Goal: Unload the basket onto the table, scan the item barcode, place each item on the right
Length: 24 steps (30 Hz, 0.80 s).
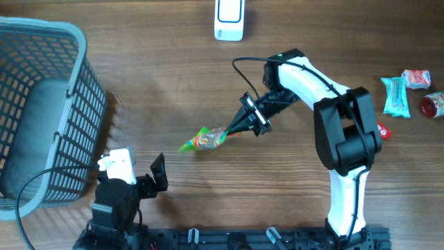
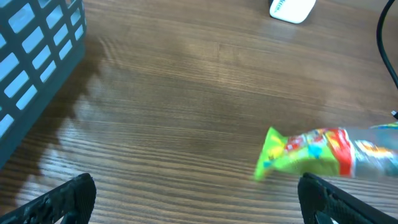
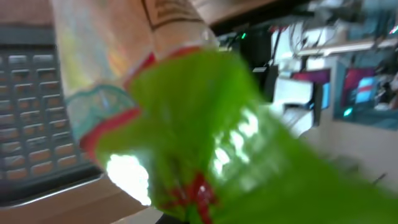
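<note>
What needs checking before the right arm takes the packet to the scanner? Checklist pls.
1. Right claw shut on the green packet, gripping one end: ok.
2. Barcode side turned toward the white scanner: cannot tell. The right wrist view is blurred and shows only some print on the wrapper.
3. Route from the packet to the scanner, with only bare table between them in the overhead view: ok.
4. Left claw open, holding nothing, parked beside the basket and apart from the packet: ok.
5. Packet lifted off the table: ok.
</note>
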Each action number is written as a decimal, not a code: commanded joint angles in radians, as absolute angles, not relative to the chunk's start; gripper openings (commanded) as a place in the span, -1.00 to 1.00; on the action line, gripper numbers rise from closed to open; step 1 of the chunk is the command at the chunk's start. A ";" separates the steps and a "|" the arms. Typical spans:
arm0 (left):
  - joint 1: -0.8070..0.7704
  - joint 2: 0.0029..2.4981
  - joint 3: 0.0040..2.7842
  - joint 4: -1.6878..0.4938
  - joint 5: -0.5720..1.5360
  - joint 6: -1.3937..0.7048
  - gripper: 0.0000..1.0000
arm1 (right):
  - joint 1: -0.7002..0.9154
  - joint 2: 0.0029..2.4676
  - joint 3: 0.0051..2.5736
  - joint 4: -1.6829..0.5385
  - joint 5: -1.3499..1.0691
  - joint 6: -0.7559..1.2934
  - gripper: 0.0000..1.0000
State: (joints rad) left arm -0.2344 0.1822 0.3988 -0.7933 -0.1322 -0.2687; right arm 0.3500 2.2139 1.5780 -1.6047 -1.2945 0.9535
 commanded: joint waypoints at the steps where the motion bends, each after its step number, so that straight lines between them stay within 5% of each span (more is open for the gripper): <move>1: -0.229 0.175 0.392 -0.791 -0.128 -0.274 1.00 | 0.347 2.183 1.591 -1.612 -1.406 1.110 -0.91; 24: -0.229 0.175 0.392 -0.791 -0.128 -0.274 1.00 | 0.307 2.183 1.591 -1.295 -1.556 1.436 -0.91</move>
State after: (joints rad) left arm -0.2340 0.1822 0.3988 -0.7933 -0.1322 -0.2687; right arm 0.3077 2.2139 1.5784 -1.3567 -1.4548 1.3258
